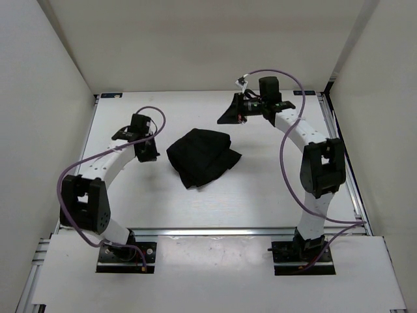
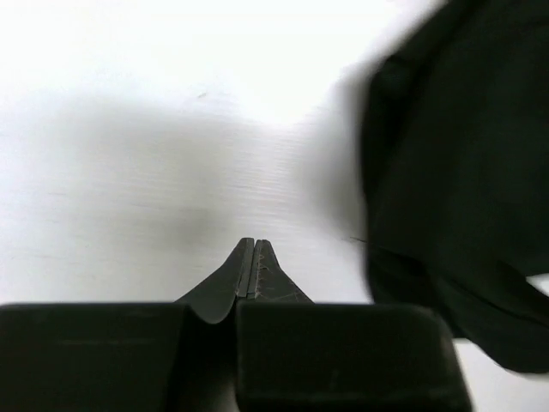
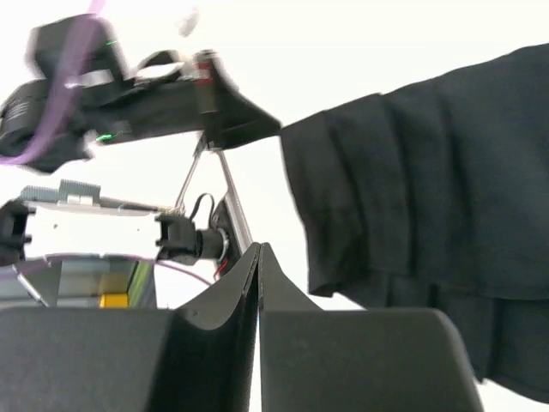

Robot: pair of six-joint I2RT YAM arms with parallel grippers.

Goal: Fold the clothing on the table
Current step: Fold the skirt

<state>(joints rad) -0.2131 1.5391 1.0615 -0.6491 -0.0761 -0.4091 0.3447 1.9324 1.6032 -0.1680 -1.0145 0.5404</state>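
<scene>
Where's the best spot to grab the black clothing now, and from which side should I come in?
Probably the loose corner jutting from the right side of the clothing. It lies thin and flat on the table, apart from the thick stacked folds, so fingers can pinch it. Come in low from the right with the right gripper, which is shut and must open first.

Left gripper (image 2: pixel 254 249) fingers pressed together, tips meeting just above the bare white table (image 2: pixel 129 172) — nothing between them. The black clothing (image 2: pixel 455 172) lies off to the claw's right — apart from the tips.
</scene>
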